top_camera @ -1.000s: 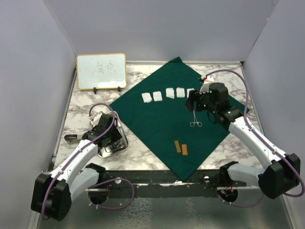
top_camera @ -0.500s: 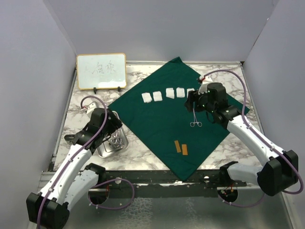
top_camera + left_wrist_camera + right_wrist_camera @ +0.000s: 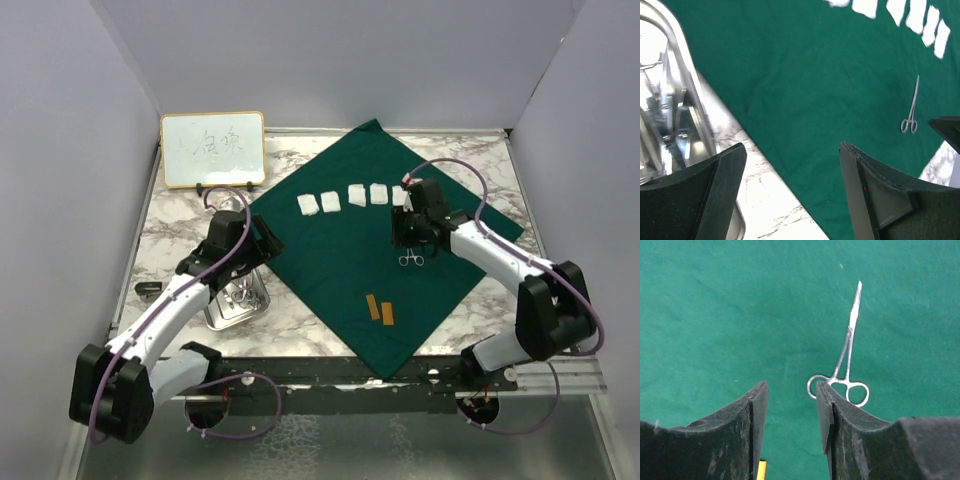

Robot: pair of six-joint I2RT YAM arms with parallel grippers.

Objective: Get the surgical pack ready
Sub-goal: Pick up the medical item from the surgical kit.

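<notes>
Since a second ago: left gripper [image 3: 263, 244] is swinging off the small steel tray [image 3: 238, 302] to the 9 o'clock edge of the dark green fabric drape [image 3: 330, 262], jaws now standing wide, holding nothing. Right gripper [image 3: 792, 387] is narrowing to about half open, also empty. Silver forceps [image 3: 848, 351] are lying flat on the drape near its middle, ring handle just beside one finger. White gauze squares [image 3: 350, 197] are sitting in a row at the drape's 12 o'clock. Wood-framed whiteboard [image 3: 212, 148] is standing at the tabletop's [image 3: 170, 232] 10 o'clock.

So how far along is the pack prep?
Done: drape spread, gauze squares in a row, forceps laid on it. In hand: nothing; left gripper open by the steel tray, right gripper open beside the forceps. Left: tray still off the drape, nothing folded.
</notes>
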